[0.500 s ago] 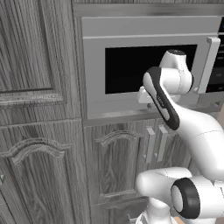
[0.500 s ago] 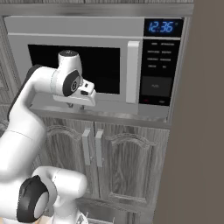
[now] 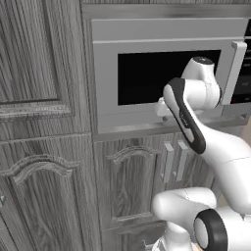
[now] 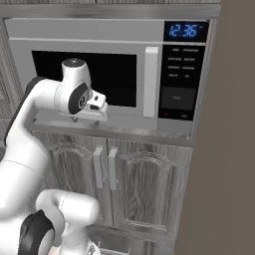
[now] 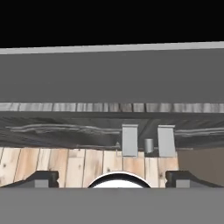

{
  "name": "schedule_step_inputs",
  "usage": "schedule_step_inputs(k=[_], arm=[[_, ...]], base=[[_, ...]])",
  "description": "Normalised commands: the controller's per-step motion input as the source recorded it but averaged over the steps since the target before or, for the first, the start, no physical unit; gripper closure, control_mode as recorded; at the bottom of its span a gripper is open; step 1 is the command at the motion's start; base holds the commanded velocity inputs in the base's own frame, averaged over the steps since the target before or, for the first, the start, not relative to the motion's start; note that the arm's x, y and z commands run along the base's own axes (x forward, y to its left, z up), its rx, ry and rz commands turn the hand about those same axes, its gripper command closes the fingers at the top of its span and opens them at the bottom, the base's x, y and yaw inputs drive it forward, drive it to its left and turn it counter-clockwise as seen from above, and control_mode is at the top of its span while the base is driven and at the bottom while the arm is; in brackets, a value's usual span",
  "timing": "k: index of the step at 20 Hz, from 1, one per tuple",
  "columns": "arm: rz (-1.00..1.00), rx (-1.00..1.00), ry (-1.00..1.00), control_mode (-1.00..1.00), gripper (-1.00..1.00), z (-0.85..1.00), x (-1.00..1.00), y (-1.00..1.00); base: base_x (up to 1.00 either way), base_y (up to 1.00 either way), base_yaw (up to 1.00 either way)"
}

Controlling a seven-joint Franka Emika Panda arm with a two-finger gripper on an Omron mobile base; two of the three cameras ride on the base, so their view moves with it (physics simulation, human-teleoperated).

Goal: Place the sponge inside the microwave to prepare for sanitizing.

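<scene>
Grey microwave [image 4: 99, 74] is shut, its black window behind the white arm. Gripper [image 5: 112, 180] hangs in front of its lower edge, 2 fingertips [image 5: 43, 179] wide apart (nothing between them), above the cabinet handles [image 5: 130, 140].

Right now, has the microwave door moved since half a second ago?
No. The microwave door is shut as before, and its handle still stands right beside the button panel.
</scene>
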Motion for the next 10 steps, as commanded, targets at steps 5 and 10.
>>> schedule_step_inputs(k=[5,10], arm=[[0.0,0.0,-0.1,-1.0,-1.0,0.0,-0.21,-0.04],[0.02,0.0,-0.13,-1.0,-1.0,0.0,-0.22,-0.07]], base=[[0.0,0.0,0.0],[0.0,0.0,0.0]])
